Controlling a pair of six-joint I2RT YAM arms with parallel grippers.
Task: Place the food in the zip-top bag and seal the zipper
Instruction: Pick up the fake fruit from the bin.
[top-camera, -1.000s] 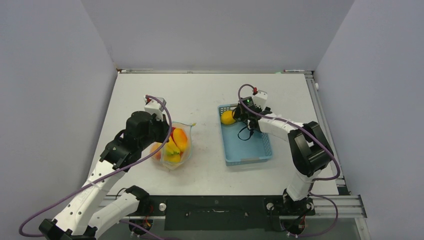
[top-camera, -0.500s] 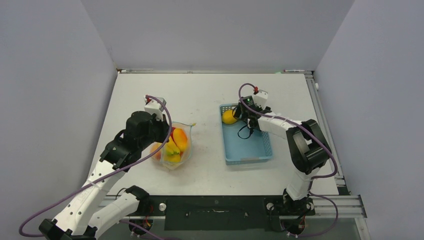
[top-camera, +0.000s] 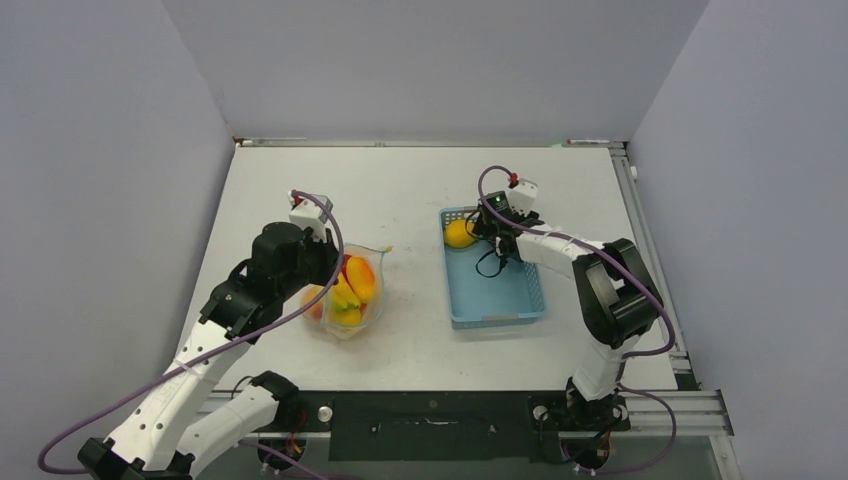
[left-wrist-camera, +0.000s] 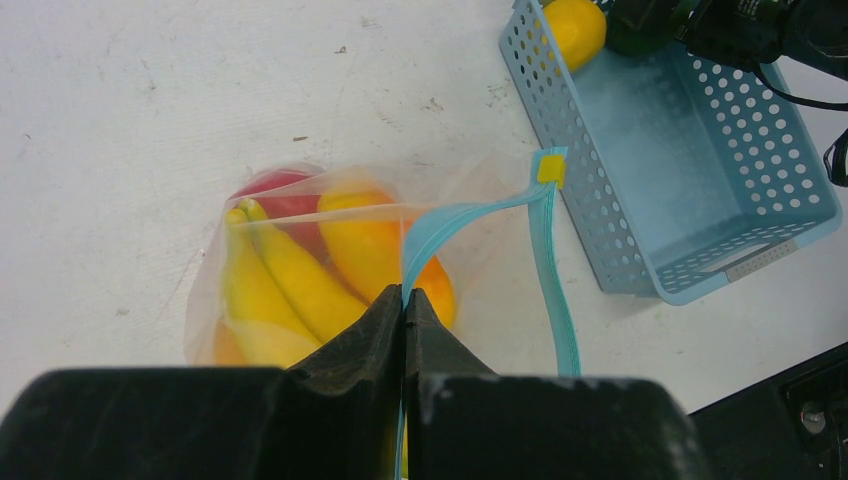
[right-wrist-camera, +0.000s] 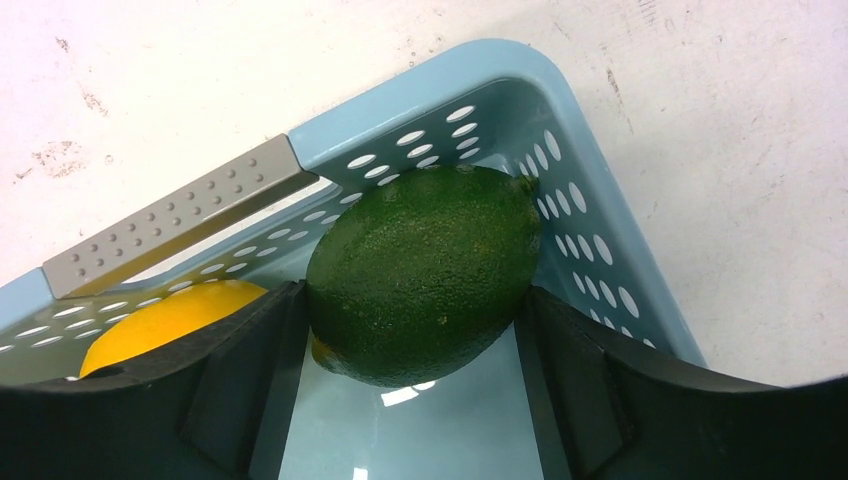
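Observation:
The zip-top bag (left-wrist-camera: 215, 300) lies on the table holding yellow bananas (left-wrist-camera: 280, 275), a mango (left-wrist-camera: 365, 240) and a red apple (left-wrist-camera: 275, 188). My left gripper (left-wrist-camera: 404, 292) is shut on the teal zipper (left-wrist-camera: 470, 212), lifting one lip so the mouth gapes; the other lip runs down to the right. In the far corner of the light-blue basket (right-wrist-camera: 560, 110) sits a green lime (right-wrist-camera: 425, 270). My right gripper (right-wrist-camera: 412, 295) has a finger pressed on each side of it. A yellow lemon (right-wrist-camera: 170, 320) lies just left of the lime.
The basket (top-camera: 500, 300) stands right of the bag (top-camera: 350, 295) with a strip of bare table between them. Its grey handle (right-wrist-camera: 180, 215) is on the far wall. A yellow slider tab (left-wrist-camera: 550, 167) sits at the zipper's end near the basket.
The right gripper has edged slightly deeper into the basket's far corner around the lime. The left arm and the bag have not moved.

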